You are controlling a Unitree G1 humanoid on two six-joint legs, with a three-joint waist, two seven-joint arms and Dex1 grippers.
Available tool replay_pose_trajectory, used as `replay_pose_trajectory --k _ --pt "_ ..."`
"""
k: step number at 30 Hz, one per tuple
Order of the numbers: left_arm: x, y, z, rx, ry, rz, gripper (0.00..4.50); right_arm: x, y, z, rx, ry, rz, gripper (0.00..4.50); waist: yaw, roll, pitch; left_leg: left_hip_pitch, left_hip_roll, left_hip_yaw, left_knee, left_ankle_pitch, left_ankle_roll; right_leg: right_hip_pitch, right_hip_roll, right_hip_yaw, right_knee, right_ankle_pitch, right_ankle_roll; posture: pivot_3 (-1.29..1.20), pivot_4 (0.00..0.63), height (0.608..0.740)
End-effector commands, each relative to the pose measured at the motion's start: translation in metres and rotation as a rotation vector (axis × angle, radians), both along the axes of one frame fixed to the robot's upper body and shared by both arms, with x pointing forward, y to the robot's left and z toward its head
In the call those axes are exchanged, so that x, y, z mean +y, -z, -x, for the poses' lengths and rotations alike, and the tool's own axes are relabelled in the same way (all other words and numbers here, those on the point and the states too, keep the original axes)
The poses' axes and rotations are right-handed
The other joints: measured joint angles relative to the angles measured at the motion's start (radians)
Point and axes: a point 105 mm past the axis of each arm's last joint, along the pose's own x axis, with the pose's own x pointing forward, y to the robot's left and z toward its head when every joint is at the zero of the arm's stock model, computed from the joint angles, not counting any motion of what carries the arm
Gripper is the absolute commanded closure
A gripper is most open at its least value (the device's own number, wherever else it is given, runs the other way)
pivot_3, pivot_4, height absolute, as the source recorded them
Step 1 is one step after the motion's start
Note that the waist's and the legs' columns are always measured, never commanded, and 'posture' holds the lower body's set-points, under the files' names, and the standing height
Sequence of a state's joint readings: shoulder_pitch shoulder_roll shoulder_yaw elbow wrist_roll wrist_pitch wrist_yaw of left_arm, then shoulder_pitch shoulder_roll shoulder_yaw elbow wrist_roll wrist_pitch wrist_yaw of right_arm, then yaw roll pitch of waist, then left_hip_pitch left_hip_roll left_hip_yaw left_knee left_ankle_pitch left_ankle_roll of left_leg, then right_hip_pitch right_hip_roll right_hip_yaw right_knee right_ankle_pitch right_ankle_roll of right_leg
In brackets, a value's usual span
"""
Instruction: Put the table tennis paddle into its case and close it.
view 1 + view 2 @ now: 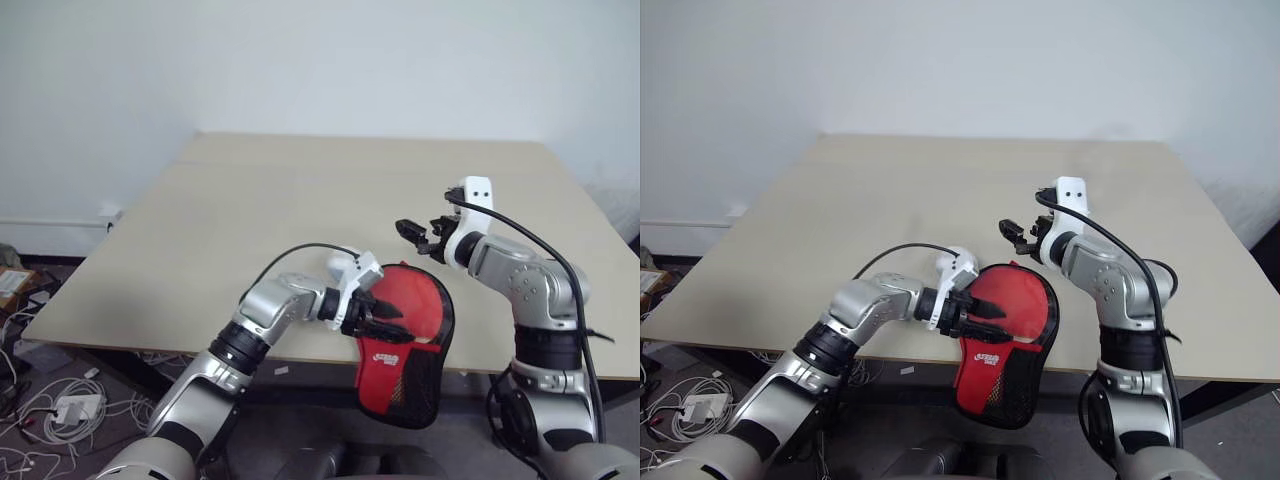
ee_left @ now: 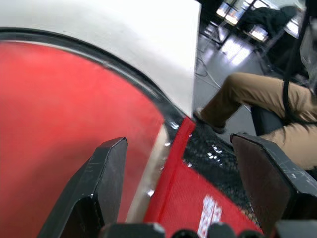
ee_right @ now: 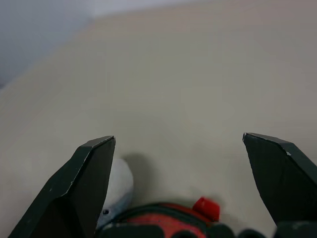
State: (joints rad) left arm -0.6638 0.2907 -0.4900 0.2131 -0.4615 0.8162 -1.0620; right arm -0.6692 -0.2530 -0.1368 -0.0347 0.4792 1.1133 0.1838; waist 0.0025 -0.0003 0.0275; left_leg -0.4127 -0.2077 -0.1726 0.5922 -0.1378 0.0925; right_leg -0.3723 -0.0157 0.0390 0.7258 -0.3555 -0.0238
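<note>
case: the red paddle-shaped case is lying at the near edge of the table, round part on top and over the tabletop, narrow end with the white logo hanging down past the edge. Black zipper trim all around, black mesh at the bottom.
paddle: the left wrist view has a big red rubber face with a pale wooden edge, tucked in beside the case's red fabric and mesh (so at least partly inside; can't tell how deep).
left gripper: the left gripper has its black fingers part open over the middle of the case.
right gripper: the right gripper hovers over the table just behind the case, jaws spread wide, holding nothing.
table: beige tabletop, white wall behind.
floor: cables and a power strip to the left.
</note>
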Motion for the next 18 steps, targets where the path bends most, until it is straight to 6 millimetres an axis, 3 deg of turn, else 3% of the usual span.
replay_pose_trajectory --k 1,3,6,10,18 --pt "0.001 0.005 0.005 -0.001 0.081 -0.058 0.96 0.008 -0.009 -0.01 0.002 -0.045 0.011 0.0 -0.003 0.0 0.0 0.0 0.0 0.0 0.0 0.0 0.0 0.0 0.0 0.0 0.0 0.0 0.0 0.0 0.0 0.74" --pt "0.005 0.013 0.006 0.037 0.098 -0.101 0.96 0.014 -0.012 -0.015 0.014 -0.071 0.005 0.0 -0.004 0.0 0.0 0.0 0.0 0.0 0.0 0.0 0.0 0.0 0.0 0.0 0.0 0.0 0.0 0.0 0.0 0.74" --pt "0.016 0.043 0.006 -0.02 0.138 -0.258 0.96 0.026 -0.018 -0.023 0.028 -0.12 -0.022 0.0 -0.004 0.0 0.0 0.0 0.0 0.0 0.0 0.0 0.0 0.0 0.0 0.0 0.0 0.0 0.0 0.0 0.0 0.74" --pt "0.021 0.067 0.005 -0.073 0.143 -0.327 0.96 0.05 -0.023 -0.027 0.031 -0.218 -0.025 0.0 -0.003 -0.002 -0.003 0.002 0.0 0.0 0.0 0.0 0.0 0.002 0.0 0.0 0.0 0.0 0.0 0.0 0.0 0.74" --pt "0.012 0.074 0.005 -0.053 0.111 -0.316 0.96 0.088 0.0 -0.017 0.194 -0.388 -0.035 0.0 0.009 -0.006 -0.016 0.003 0.0 -0.001 0.002 -0.003 0.007 0.005 0.001 -0.002 -0.002 0.003 0.003 0.0 0.0 0.74"
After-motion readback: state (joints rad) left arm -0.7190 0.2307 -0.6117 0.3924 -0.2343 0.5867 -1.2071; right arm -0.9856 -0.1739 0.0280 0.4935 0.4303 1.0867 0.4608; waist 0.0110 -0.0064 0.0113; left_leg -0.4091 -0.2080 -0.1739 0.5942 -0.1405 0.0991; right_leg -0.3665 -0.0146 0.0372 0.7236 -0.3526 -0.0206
